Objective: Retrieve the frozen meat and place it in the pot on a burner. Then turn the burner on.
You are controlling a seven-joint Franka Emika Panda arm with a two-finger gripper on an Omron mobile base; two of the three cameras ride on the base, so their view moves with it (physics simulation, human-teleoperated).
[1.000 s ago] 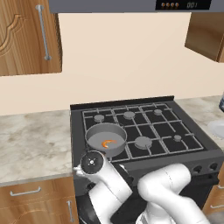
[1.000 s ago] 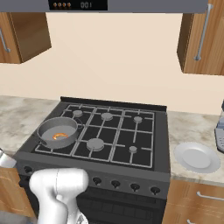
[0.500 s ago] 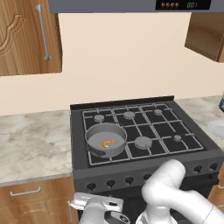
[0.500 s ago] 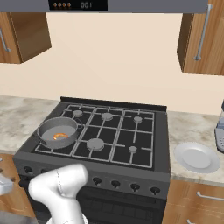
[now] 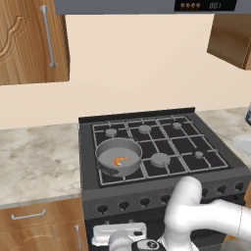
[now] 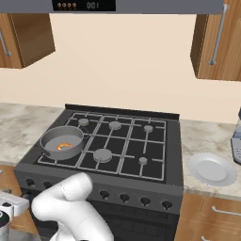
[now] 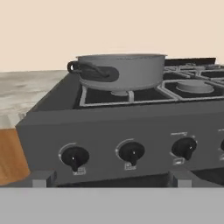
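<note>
- Stove (image 5: 186, 147): black gas range with grates, set between marble counter runs. From my hand camera its front panel fills the frame at knob height; a second ago my wrist was up near the pot, so I have dropped low in front of the stove. My judgement: placing is done, the burner step is next.
- Pot (image 5: 119, 157): wide grey pot on the front-left burner. Base cameras look down into it; the hand camera (image 7: 118, 72) gives only its outer wall and one dark handle.
- Plate (image 6: 212, 168): white, on the counter right of the stove, seen from the right base camera.
- Claw (image 7: 109, 180): fingers spread as wide as they go, nothing between them, tips level with the knob row, apart from the panel.
- Knobs (image 7: 75, 156): black dials along the front, clear in the hand camera, small dots from the base cameras. The leftmost likely serves the pot's burner, though I cannot confirm.
- Frozen meat (image 5: 122, 160): tiny orange curl lying inside the pot, also visible from the right base camera (image 6: 62, 147).
</note>
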